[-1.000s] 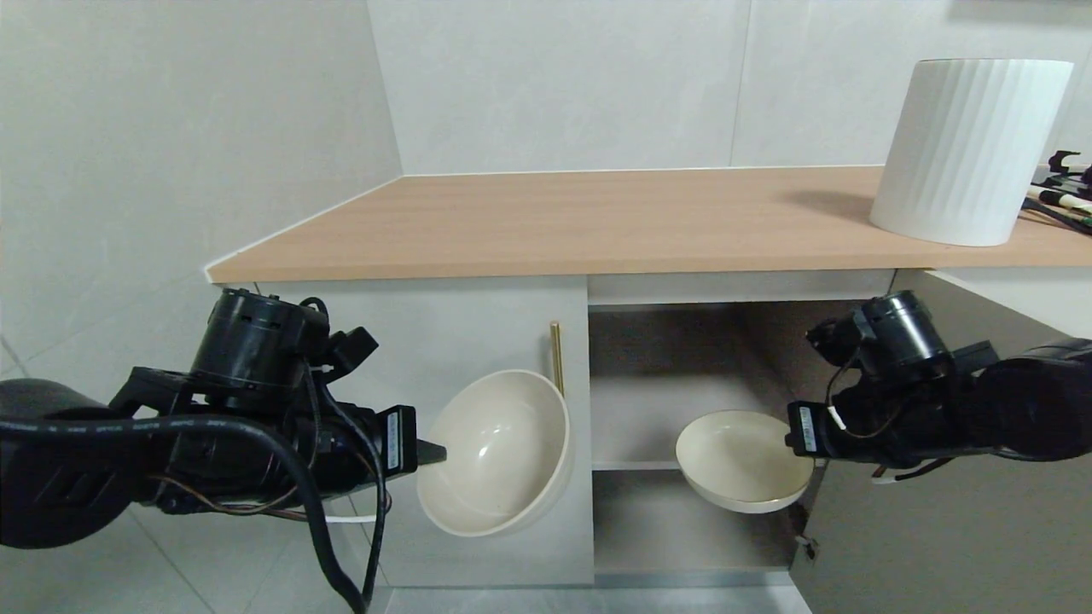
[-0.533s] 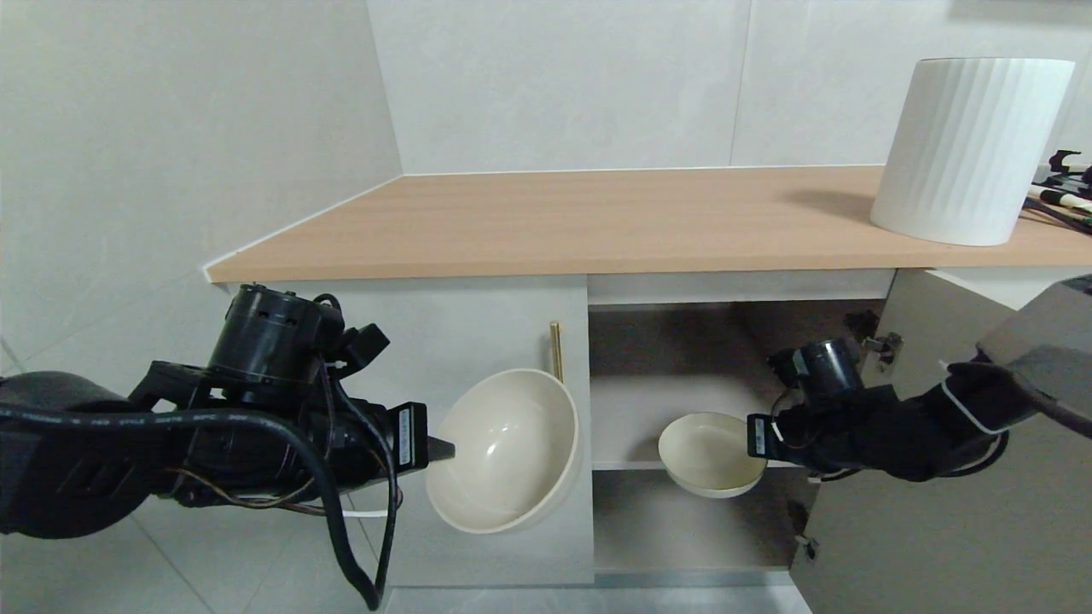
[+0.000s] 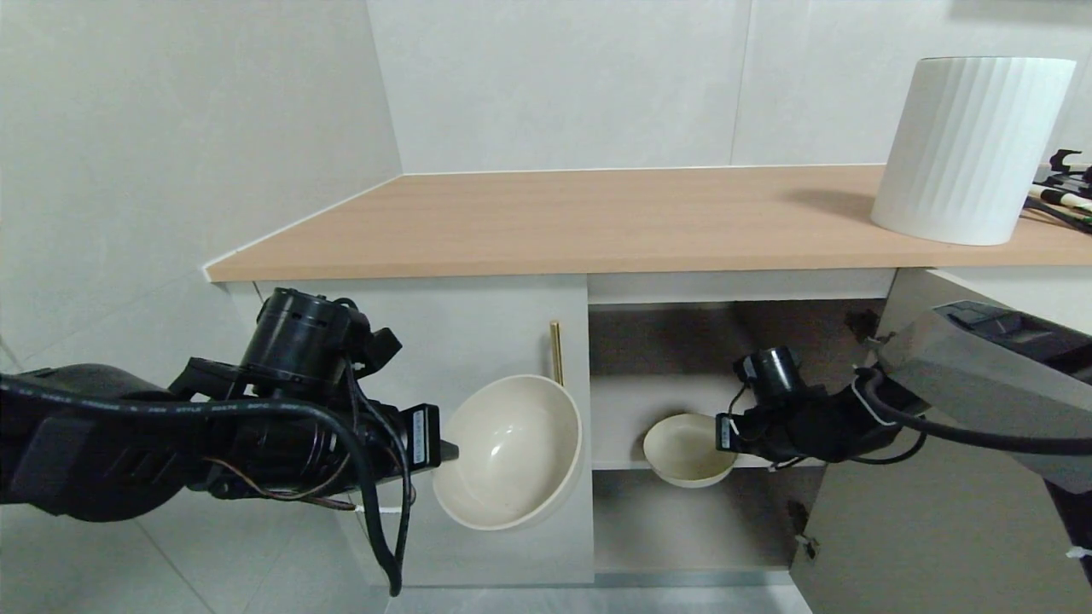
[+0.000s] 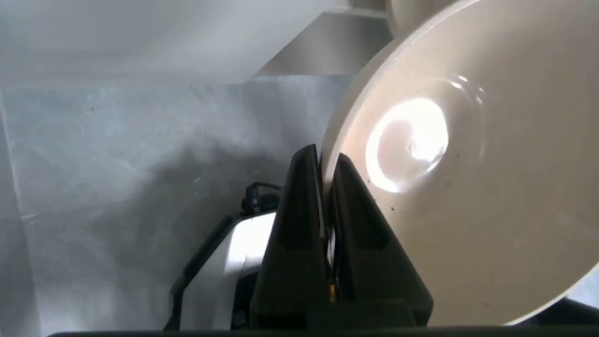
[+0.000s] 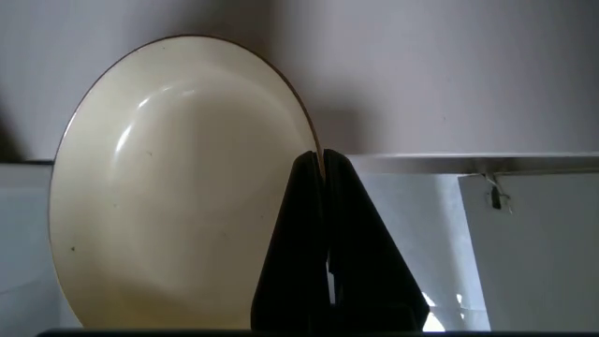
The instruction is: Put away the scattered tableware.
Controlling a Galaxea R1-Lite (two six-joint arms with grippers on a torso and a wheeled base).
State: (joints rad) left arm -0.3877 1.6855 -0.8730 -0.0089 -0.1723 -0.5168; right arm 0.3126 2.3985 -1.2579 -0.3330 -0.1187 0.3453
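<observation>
Overall light: bright, soft and white from overhead; the wall tiles (image 3: 554, 85) and the countertop (image 3: 597, 222) are evenly lit.
Canister shadow: the white ribbed canister (image 3: 972, 149) throws a soft-edged shadow leftward across the countertop.
Cupboard: the open cupboard (image 3: 665, 341) is dim inside and darkest just under its top. The small bowl (image 3: 687, 448) sits in half-shade there.
Glare: the large bowl (image 3: 512, 452) carries a small bright spot in its well. In the left wrist view that spot spreads into a washed-out patch.
Silhouettes: the left gripper (image 4: 319, 159) and right gripper (image 5: 321, 161) look near-black against the pale bowls.
Edge distortion: the canister leans outward at the head view's right edge.
</observation>
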